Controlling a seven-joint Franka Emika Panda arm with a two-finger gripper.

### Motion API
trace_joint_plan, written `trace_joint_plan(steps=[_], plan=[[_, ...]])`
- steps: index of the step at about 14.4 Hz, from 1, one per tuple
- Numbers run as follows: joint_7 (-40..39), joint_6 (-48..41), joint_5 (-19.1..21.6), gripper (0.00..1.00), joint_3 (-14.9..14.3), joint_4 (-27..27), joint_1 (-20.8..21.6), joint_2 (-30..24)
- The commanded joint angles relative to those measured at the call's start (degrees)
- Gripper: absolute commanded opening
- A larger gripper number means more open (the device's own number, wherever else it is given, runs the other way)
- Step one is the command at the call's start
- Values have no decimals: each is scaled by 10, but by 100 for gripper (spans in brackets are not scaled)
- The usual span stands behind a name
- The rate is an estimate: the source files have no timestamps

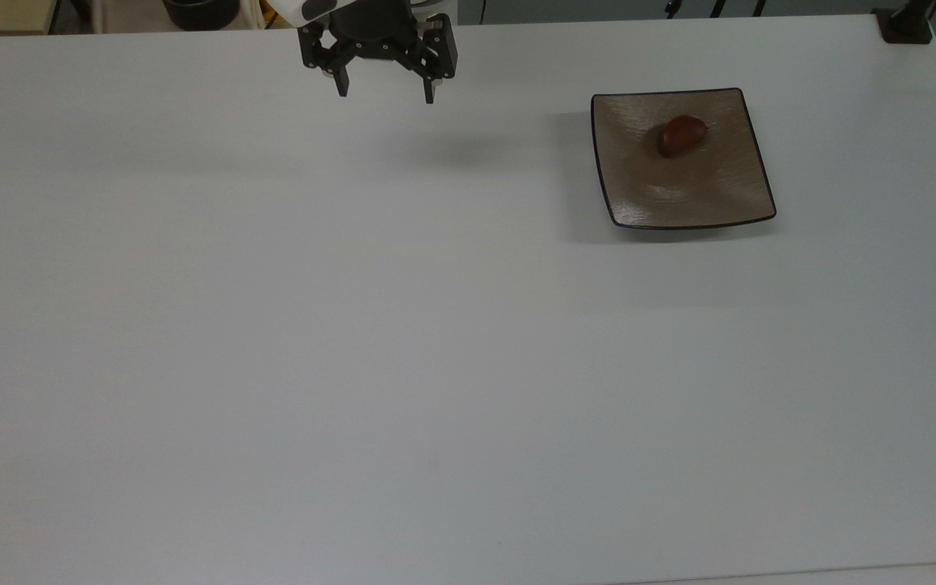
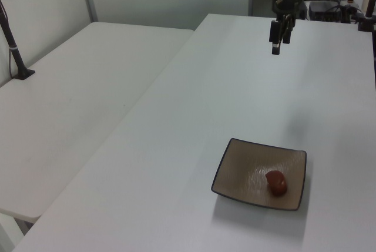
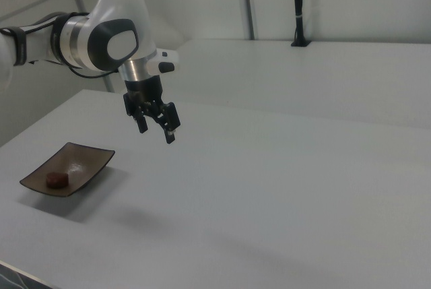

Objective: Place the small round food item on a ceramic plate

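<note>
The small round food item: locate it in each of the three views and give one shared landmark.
Top view: the small round food item lies upper right.
Left view: it lies lower right.
Right view: it lies at the left edge, low.
Shared landmark: the ceramic plate it rests on.

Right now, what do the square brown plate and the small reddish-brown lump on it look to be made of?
The square brown-taupe plate looks like glazed ceramic: glossy highlights, fine brushed texture, thin dark rim, upturned corners. The small reddish-brown rounded lump has a smooth, shiny skin and a pointed tip, chestnut-like; whether it is real food or a plastic replica cannot be told.
</note>
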Motion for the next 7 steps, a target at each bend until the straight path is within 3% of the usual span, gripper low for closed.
trace_joint_plan(steps=[1,7], plan=[[-8,4,-41,100,20,-5,-3,-5],[25,8,-43,100,28,-5,-13,-9]])
